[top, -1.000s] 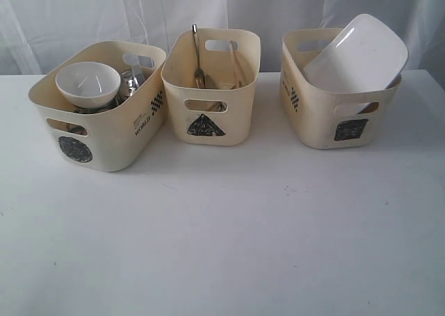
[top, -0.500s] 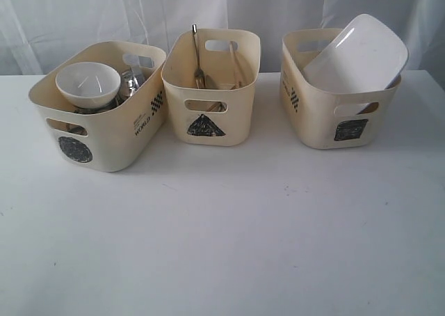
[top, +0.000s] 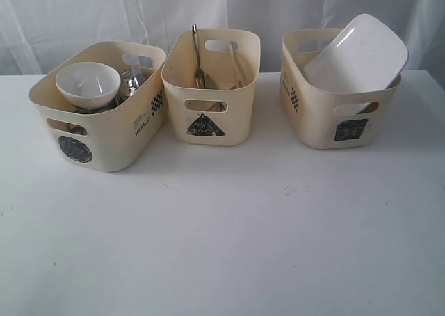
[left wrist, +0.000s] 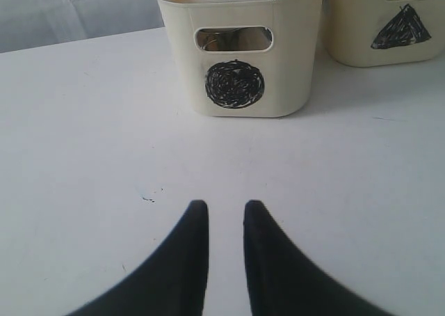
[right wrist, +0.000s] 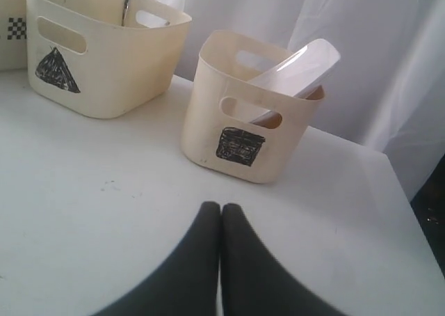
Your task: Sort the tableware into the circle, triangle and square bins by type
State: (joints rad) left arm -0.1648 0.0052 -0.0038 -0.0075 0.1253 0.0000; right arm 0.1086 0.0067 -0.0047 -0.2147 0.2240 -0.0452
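Left gripper (left wrist: 226, 210) hangs parted and empty, right gripper (right wrist: 220, 210) pinched closed on nothing. Nothing has shifted in the last second: white bowl (top: 88, 83) in circle bin (top: 111, 145), cutlery (top: 197, 58) in triangle bin (top: 233, 117), plate (top: 358, 51) in square bin (top: 316, 121), along the far edge of the table (top: 222, 246); sorting looks finished

The left pincer (left wrist: 226, 206) has two matte black fingers (left wrist: 184, 267), smooth and plain. Each is shaped like a horn: broad at the base, narrowing along a concave outer curve to a blunt, rounded tip, with an inner edge that runs almost straight. The right pincer (right wrist: 220, 207) is built the same way. Its pair of fingers is a dark charcoal black with a faint greyish sheen along the sides. They flare wide at the base and taper to small rounded ends. The material looks even and slightly soft-edged, like moulded plastic or rubber.
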